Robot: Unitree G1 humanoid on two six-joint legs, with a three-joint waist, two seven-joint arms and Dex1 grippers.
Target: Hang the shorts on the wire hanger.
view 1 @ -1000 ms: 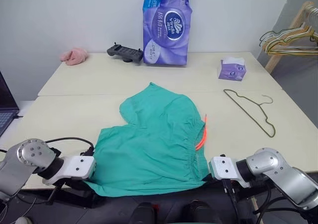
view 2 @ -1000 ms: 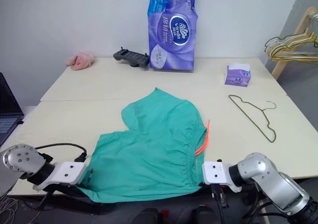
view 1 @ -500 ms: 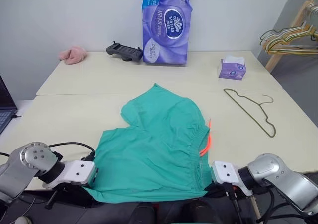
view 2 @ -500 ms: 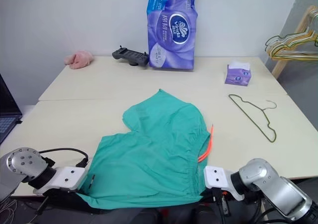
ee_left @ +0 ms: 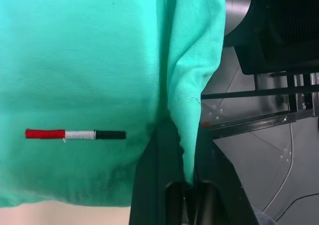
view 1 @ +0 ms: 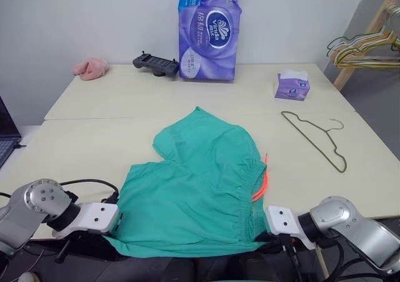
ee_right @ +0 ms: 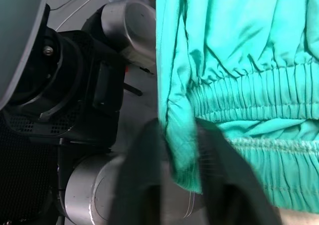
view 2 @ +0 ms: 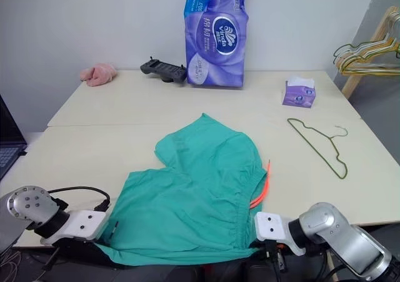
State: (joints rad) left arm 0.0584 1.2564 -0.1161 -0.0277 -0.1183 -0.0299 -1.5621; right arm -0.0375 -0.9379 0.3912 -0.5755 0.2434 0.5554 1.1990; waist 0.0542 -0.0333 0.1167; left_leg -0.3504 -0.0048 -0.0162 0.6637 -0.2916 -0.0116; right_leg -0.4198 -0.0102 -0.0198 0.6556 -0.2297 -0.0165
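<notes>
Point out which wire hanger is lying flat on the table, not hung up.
The single thin dark olive-grey wire hanger, lying flat on the cream table right of the teal-green shorts. The bunched yellow, green and grey hangers hang on a wooden rack.

The two eye views look forward and down over the table (view 1: 94, 141) from the head, while both wrist views look very closely at the shorts (ee_left: 89, 65).

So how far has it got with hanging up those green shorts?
Barely started. The shorts lie spread on the table, their near edge draping over the front. That edge sits between the fingers of the left hand and between those of the right. The hanger lies untouched on the table to the right, apart from the shorts. Bringing the two together is all left.
</notes>
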